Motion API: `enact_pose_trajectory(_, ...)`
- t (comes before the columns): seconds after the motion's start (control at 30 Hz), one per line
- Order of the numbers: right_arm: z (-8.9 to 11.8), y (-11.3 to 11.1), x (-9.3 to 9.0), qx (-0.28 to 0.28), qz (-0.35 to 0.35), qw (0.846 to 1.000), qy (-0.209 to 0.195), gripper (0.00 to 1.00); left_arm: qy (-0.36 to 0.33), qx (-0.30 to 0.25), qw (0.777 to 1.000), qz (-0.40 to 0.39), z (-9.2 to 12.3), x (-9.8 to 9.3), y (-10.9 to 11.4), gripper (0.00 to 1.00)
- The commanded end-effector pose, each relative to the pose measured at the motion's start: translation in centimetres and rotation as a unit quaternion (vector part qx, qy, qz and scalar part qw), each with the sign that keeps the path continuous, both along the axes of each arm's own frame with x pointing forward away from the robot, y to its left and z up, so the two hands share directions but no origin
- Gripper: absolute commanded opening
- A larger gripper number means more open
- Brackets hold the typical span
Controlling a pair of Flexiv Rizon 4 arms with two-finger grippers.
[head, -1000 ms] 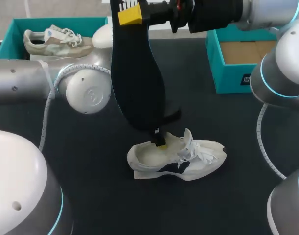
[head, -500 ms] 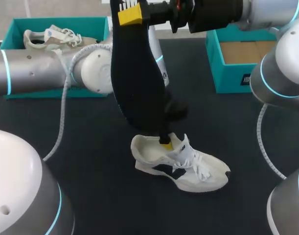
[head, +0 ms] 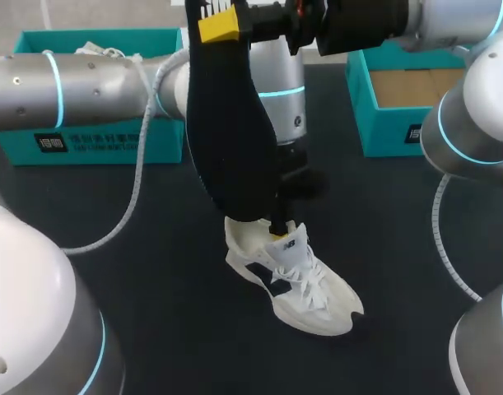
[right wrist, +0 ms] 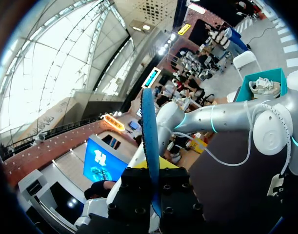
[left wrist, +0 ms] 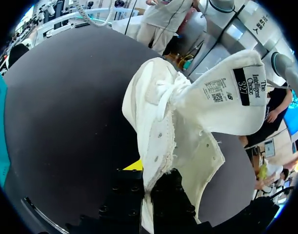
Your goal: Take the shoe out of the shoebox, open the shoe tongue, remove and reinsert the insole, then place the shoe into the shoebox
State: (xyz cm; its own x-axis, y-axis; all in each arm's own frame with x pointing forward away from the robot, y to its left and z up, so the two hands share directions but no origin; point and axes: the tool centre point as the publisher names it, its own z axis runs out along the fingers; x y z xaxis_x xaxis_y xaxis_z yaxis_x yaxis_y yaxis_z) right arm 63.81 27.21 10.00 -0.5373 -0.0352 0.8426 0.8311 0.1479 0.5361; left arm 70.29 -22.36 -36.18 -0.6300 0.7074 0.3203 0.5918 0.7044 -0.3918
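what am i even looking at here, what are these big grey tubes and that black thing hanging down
The grey tubes are two robot arms. The wide picture looks down on a dark table from above and behind. The two round pictures come from a camera on each wrist. The right end effector, raised high, pinches a black insole that hangs down. The left end effector grips the opening's edge of a white shoe, which is on or just above the table with its tongue standing up. Two teal shoeboxes stand at the back.
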Motion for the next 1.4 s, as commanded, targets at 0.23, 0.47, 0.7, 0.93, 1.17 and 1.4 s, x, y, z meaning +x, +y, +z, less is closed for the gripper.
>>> enact_pose_trajectory(0.23,0.1,0.2,-0.1,-0.002,-0.001,1.000,0.001,0.00,-0.002,0.098,0.991,-0.088,0.3,1.7,-1.5,0.00)
enact_pose_trajectory(0.47,0.1,0.2,-0.1,-0.002,-0.001,1.000,0.001,0.00,-0.011,0.114,0.974,-0.194,0.0,2.5,-1.3,0.00)
enact_pose_trajectory(0.7,0.1,0.2,-0.1,-0.002,-0.001,1.000,0.001,0.00,0.029,0.096,0.953,-0.287,0.1,3.4,-1.4,0.00)
enact_pose_trajectory(0.93,0.1,0.2,-0.1,-0.002,-0.001,1.000,0.001,0.00,0.026,0.141,0.929,-0.341,-0.6,3.4,-2.0,0.00)
enact_pose_trajectory(1.17,0.1,0.2,-0.1,-0.002,-0.001,1.000,0.001,0.00,0.017,0.231,0.908,-0.349,-1.6,3.5,-1.7,0.00)
enact_pose_trajectory(1.4,0.1,0.2,-0.1,-0.002,-0.001,1.000,0.001,0.00,0.018,0.239,0.895,-0.377,-2.2,3.4,-1.3,0.00)
